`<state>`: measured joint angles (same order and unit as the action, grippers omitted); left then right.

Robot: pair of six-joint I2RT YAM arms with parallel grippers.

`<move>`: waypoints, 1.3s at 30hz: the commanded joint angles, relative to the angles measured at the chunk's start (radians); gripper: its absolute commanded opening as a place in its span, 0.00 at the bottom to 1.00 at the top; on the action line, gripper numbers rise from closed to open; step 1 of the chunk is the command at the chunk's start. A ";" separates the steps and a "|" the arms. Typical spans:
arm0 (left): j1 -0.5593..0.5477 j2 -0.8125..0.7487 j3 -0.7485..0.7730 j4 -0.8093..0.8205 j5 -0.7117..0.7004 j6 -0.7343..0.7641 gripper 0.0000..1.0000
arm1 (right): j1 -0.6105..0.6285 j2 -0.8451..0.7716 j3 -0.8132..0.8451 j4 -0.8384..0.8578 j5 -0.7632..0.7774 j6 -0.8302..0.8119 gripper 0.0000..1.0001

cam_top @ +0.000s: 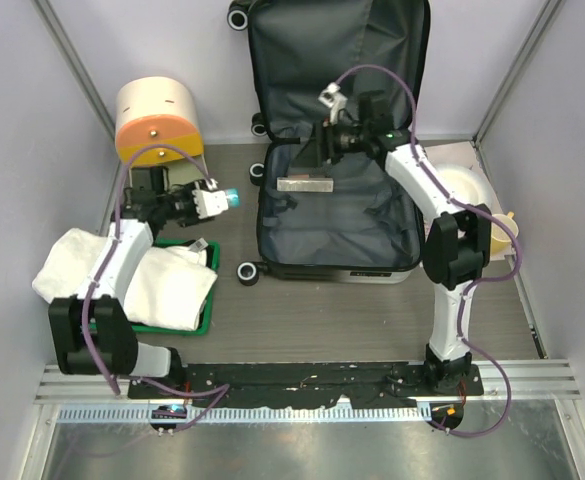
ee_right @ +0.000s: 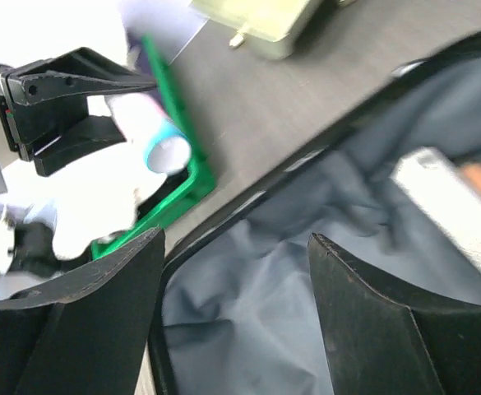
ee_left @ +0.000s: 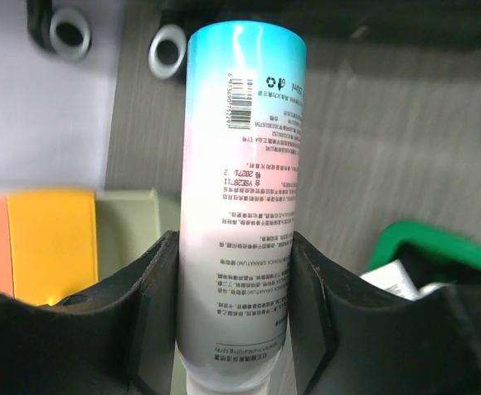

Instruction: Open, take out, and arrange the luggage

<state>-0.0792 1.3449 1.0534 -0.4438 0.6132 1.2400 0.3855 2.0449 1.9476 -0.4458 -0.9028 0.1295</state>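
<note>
Unpacking: left gripper (ee_left: 233, 247) is clamping a bottle (ee_left: 244, 123); right gripper (ee_right: 236, 243) is hovering, fingers apart, over open luggage (cam_top: 337, 225).

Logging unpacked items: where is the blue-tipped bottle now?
Left side of the top view: the bottle sits clamped in the left gripper, left of the open luggage, beyond the green tray.

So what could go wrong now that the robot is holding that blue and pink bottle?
1. The left tool pinches the shiny bottle only near one end, so it might slip or tip out.
2. The green tray is mostly covered by white cloth, so the bottle could roll off if put there.
3. The open right tool hangs over the suitcase lining, near the silver box, and might snag the loose fabric.
</note>
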 commanded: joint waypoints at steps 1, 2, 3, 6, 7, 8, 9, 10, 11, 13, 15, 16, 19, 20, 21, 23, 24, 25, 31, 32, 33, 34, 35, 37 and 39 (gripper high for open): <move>0.154 0.100 0.134 0.010 0.030 0.059 0.00 | -0.069 -0.075 -0.025 0.208 0.038 0.159 0.75; 0.173 0.158 0.176 0.014 0.022 0.058 0.00 | -0.071 -0.080 -0.035 0.206 0.033 0.154 0.75; 0.206 0.184 0.198 0.033 0.017 0.047 0.00 | -0.073 -0.087 -0.045 0.206 0.028 0.147 0.75; 0.246 0.287 0.284 0.056 0.000 0.039 0.00 | -0.071 -0.104 -0.088 0.214 0.015 0.148 0.75; 0.252 0.309 0.298 0.068 -0.006 0.055 0.00 | -0.071 -0.107 -0.099 0.216 0.015 0.148 0.75; 0.254 0.328 0.321 0.083 -0.033 0.062 0.00 | -0.071 -0.112 -0.104 0.214 0.013 0.145 0.75; 0.257 0.374 0.336 0.091 -0.042 0.073 0.00 | -0.073 -0.114 -0.108 0.214 0.013 0.144 0.75; 0.260 0.394 0.355 0.088 -0.046 0.084 0.00 | -0.071 -0.117 -0.114 0.214 0.012 0.141 0.75; 0.265 0.417 0.394 0.082 -0.056 0.091 0.00 | -0.071 -0.118 -0.116 0.213 0.012 0.136 0.75; 0.268 0.482 0.437 0.086 -0.075 0.079 0.00 | -0.071 -0.124 -0.119 0.203 0.013 0.125 0.75; 0.277 0.517 0.496 0.094 -0.085 0.076 0.00 | -0.071 -0.133 -0.125 0.194 0.015 0.116 0.75; 0.280 0.546 0.510 0.105 -0.089 0.072 0.00 | -0.071 -0.138 -0.134 0.193 0.016 0.108 0.75; 0.282 0.595 0.563 0.094 -0.090 0.090 0.06 | -0.073 -0.153 -0.153 0.190 0.027 0.093 0.75; 0.282 0.602 0.582 0.083 -0.089 0.102 0.20 | -0.071 -0.155 -0.156 0.187 0.030 0.088 0.75; 0.283 0.606 0.583 0.074 -0.084 0.124 0.27 | -0.071 -0.157 -0.156 0.182 0.028 0.079 0.75; 0.282 0.600 0.568 0.071 -0.073 0.145 0.47 | -0.071 -0.160 -0.153 0.168 0.034 0.065 0.75; 0.285 0.594 0.559 0.088 -0.073 0.150 0.52 | -0.071 -0.161 -0.151 0.165 0.039 0.064 0.75; 0.283 0.590 0.542 0.097 -0.072 0.144 0.59 | -0.073 -0.163 -0.153 0.165 0.041 0.061 0.75; 0.294 0.554 0.542 0.126 -0.076 0.037 0.73 | -0.071 -0.163 -0.161 0.164 0.038 0.061 0.75; 0.295 0.547 0.539 0.117 -0.072 0.027 0.71 | -0.069 -0.160 -0.161 0.164 0.036 0.061 0.75; 0.297 0.524 0.534 0.110 -0.064 0.016 0.67 | -0.071 -0.158 -0.159 0.165 0.036 0.062 0.75; 0.298 0.508 0.522 0.100 -0.052 0.001 0.54 | -0.071 -0.158 -0.159 0.164 0.036 0.062 0.75; 0.300 0.493 0.510 0.079 -0.029 -0.002 0.50 | -0.071 -0.158 -0.161 0.167 0.036 0.064 0.75; 0.302 0.442 0.459 0.074 -0.012 -0.020 0.41 | -0.071 -0.158 -0.164 0.165 0.036 0.062 0.75; 0.303 0.407 0.430 0.053 0.000 -0.053 0.36 | -0.071 -0.160 -0.170 0.167 0.033 0.064 0.75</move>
<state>0.2153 1.8771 1.5337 -0.3748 0.5430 1.2537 0.3149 1.9434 1.7882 -0.3004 -0.8658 0.2077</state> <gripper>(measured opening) 0.406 0.748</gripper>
